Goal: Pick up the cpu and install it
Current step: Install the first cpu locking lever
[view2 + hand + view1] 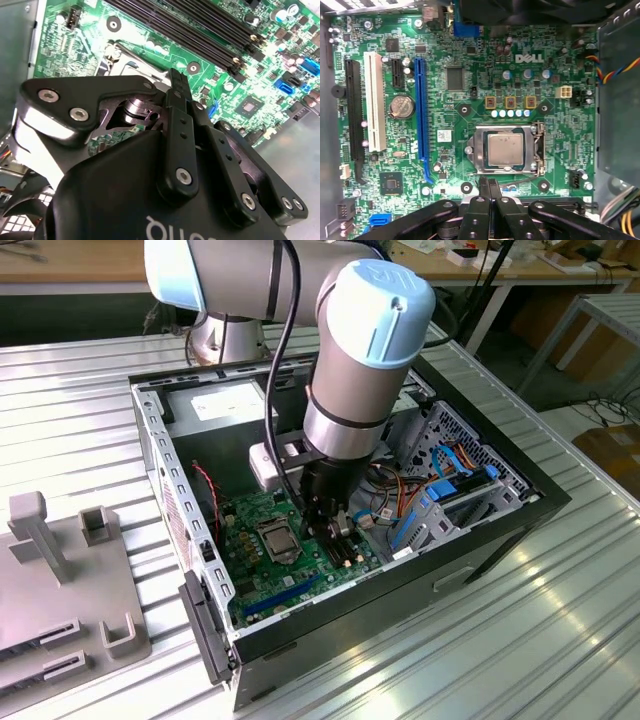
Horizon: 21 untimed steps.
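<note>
One cpu (505, 149) seated in socket (479, 150) on motherboard (470, 60) | gripper (489, 186) just beside socket, fingers together, holding nothing | case (500, 530) open

The gripper (176, 82), jaws pressed together, hangs over the green motherboard (240, 75) beside long black memory slots (200, 30).

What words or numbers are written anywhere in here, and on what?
Green board: one big white brand word, near the chip.
Green board: tiny white labels, too small to read.
Claw: white letters on its body, cut off, unreadable.
</note>
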Each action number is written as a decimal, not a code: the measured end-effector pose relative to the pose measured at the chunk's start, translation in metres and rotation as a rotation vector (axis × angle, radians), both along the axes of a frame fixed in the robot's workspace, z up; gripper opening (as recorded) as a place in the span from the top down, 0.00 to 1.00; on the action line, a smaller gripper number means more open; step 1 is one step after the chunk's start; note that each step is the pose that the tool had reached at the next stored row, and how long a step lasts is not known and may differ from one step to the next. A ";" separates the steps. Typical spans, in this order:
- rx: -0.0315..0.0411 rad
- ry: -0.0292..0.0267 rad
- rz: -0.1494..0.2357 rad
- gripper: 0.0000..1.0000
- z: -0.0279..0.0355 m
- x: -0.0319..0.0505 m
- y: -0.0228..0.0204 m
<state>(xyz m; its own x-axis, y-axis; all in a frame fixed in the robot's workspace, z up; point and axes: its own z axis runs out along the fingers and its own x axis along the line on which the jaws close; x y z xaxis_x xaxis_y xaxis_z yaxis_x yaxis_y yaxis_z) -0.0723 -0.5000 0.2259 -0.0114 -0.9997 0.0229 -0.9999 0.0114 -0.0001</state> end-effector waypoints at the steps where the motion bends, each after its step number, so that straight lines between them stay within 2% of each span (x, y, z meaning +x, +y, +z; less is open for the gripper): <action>1: -0.0004 0.0002 0.000 0.89 -0.0005 0.0000 0.0000; 4: -0.0002 0.0016 0.000 0.89 -0.0017 -0.0001 0.0000; 9: -0.0004 0.0071 0.000 0.89 -0.0056 -0.0001 0.0000; 16: -0.0028 0.0092 0.000 0.89 -0.0076 0.0050 0.0000; 21: -0.0035 0.0122 0.000 0.89 -0.0130 0.0053 0.0000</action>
<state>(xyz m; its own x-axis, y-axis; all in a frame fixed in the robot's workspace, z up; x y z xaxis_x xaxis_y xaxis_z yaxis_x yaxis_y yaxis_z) -0.0670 -0.5000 0.2129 -0.0113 -0.9996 0.0265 -0.9999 0.0116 0.0120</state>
